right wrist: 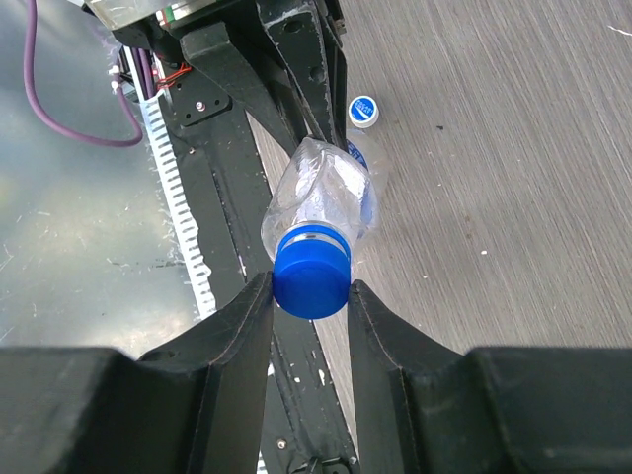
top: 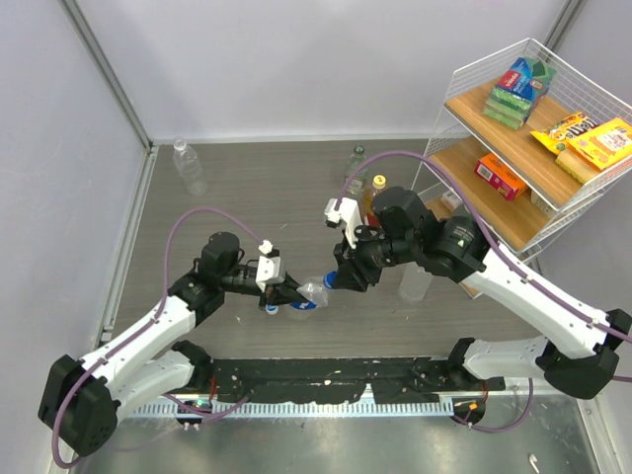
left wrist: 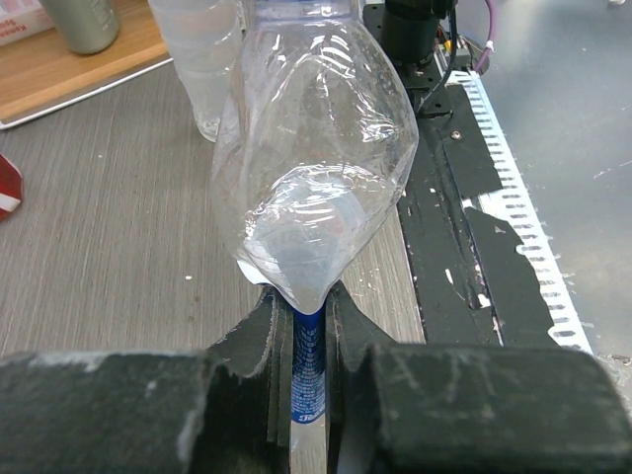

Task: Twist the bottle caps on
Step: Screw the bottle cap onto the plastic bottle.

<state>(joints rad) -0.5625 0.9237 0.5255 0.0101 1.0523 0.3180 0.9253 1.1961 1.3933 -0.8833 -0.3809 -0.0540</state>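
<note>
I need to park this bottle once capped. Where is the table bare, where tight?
Bare wood lies between the lone clear bottle at far left and the two capped bottles by the rack, and left of the left arm. Tight: the centre, where left gripper and right gripper hold the crushed bottle and its blue cap, and beside the rack.

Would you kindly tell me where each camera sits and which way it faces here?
Top external: above and behind the robot, looking down on the table; both arms show, left gripper and right gripper close together mid-table.
Left wrist: mounted behind the left gripper, looking along its fingers at the clear bottle they clamp.
Right wrist: mounted behind the right gripper, looking along its fingers at the blue cap they pinch.
Shared: both wrist views show that bottle from opposite ends.
</note>
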